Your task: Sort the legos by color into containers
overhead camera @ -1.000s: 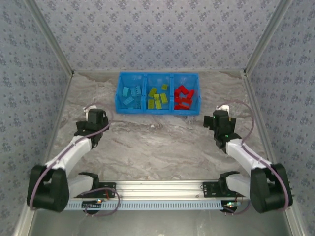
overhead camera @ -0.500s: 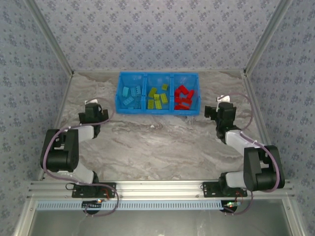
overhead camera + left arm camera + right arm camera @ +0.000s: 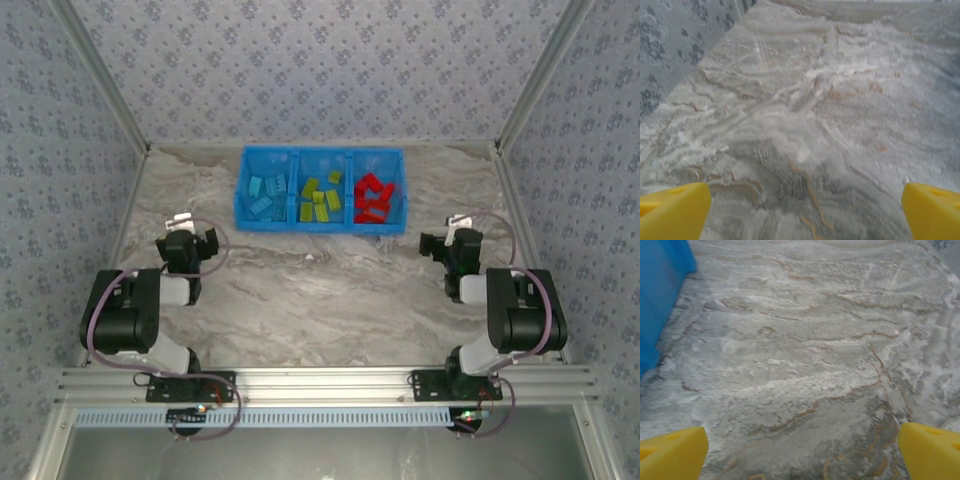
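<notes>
The containers are three side-by-side compartments of one blue bin at the back middle of the table. Light blue legos lie in the left compartment, lime green legos in the middle one and red legos in the right one. My left gripper hangs low over bare marble, front left of the bin, open and empty. Its yellow fingertips stand wide apart around the left gripper's gap. My right gripper is front right of the bin, open and empty. The bin's corner shows to its left.
Patterned walls close the table on the left, back and right. Both arms are folded back near their bases on the aluminium rail. Bare marble table lies between the two grippers and in front of the bin.
Both grippers have come down slightly towards the table. Both stayed open. The legos and the bin have not moved.
</notes>
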Controlling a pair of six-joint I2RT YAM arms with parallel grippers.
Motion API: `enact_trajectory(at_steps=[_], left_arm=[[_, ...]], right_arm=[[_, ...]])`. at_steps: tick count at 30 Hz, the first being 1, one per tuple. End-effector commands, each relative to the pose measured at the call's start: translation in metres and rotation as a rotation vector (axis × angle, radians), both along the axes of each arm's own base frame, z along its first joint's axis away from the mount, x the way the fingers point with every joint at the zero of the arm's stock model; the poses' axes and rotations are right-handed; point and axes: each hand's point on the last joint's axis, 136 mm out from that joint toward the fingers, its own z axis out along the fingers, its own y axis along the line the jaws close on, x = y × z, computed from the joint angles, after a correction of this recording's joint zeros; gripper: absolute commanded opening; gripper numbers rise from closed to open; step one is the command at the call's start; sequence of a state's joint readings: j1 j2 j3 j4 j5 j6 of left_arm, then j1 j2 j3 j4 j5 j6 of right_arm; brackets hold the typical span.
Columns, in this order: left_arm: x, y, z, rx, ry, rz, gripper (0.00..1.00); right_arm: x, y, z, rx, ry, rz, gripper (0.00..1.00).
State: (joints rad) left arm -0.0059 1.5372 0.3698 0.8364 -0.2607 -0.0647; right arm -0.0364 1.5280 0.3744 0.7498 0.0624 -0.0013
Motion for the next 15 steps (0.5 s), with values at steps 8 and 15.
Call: enact_trajectory(at_steps=[8, 15], left_arm=[[0.0072, -0.0027, 0.0135, -0.022, -0.054, -0.015, 0.98], [0.0072, -0.0025, 0.0138, -0.020, -0.054, -0.014, 0.98]], right_arm=[[0.0109, 0.0066, 0.0205, -0.012, -0.078, 0.039, 1.00], [0.0105, 0.0066, 0.0196, -0.007, -0.076, 0.041, 1.00]])
